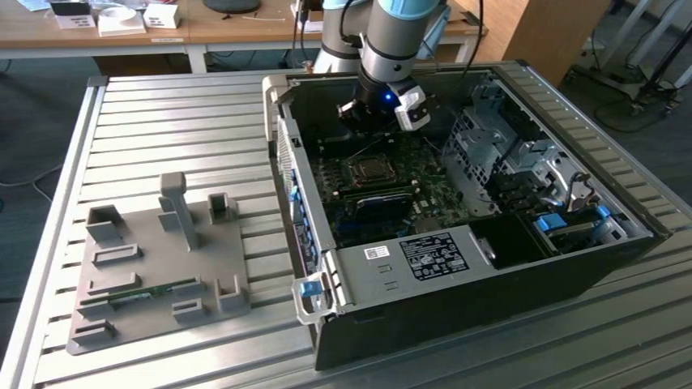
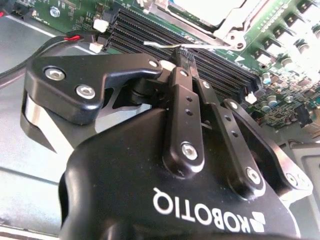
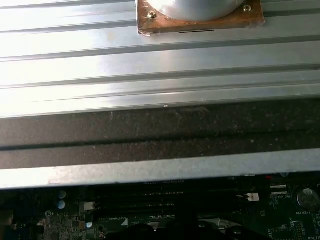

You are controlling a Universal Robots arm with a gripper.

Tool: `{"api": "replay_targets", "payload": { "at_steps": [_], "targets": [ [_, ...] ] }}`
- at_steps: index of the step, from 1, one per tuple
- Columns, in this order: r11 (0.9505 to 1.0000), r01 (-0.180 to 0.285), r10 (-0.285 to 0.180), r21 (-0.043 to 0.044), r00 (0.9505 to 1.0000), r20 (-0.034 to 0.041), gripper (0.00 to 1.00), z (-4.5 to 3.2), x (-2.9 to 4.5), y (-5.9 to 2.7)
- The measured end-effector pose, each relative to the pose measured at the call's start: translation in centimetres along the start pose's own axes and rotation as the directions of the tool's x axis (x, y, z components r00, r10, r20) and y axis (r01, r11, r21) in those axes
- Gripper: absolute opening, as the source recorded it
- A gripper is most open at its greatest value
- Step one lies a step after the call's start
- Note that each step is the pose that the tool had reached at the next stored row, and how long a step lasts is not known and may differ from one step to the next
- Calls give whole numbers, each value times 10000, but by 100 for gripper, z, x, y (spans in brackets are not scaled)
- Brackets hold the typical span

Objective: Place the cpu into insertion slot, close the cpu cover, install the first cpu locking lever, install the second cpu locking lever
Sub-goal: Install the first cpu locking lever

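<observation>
The exterior view looks down from well off into the open computer case; only the second wrist view faces its motherboard (from closer).

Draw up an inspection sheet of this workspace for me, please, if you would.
Surface: slatted metal table, carrying an open PC case that lies on its side.
Job's things: cover lies flat on the socket, with the cpu bright in its opening; a thin lever runs beside it.
Clutter: grey fixture plate on the table, at the exterior view's left of the case.
Grippers: gripper shut, tips at the lever's end; contact cannot be told.
Cables: red wire by the memory slots.
Surroundings: wooden desk with white boxes behind the table.
</observation>
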State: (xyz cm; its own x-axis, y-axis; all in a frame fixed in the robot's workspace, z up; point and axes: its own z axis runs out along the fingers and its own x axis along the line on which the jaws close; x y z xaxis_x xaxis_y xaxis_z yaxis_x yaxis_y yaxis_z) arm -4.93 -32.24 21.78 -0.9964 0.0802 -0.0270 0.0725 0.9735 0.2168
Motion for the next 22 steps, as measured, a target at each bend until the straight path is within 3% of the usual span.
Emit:
{"api": "replay_targets", "payload": {
  "at_steps": [9, 14, 22],
  "targets": [
    [9999, -154, 154, -21, 9999, 11, 11, 1, -2, 0],
    [9997, -226, 227, 15, 9992, -324, 11, 1, -19, 1],
    [9997, -249, 249, 17, 9991, -349, 11, 2, -43, 3]
  ]
}}
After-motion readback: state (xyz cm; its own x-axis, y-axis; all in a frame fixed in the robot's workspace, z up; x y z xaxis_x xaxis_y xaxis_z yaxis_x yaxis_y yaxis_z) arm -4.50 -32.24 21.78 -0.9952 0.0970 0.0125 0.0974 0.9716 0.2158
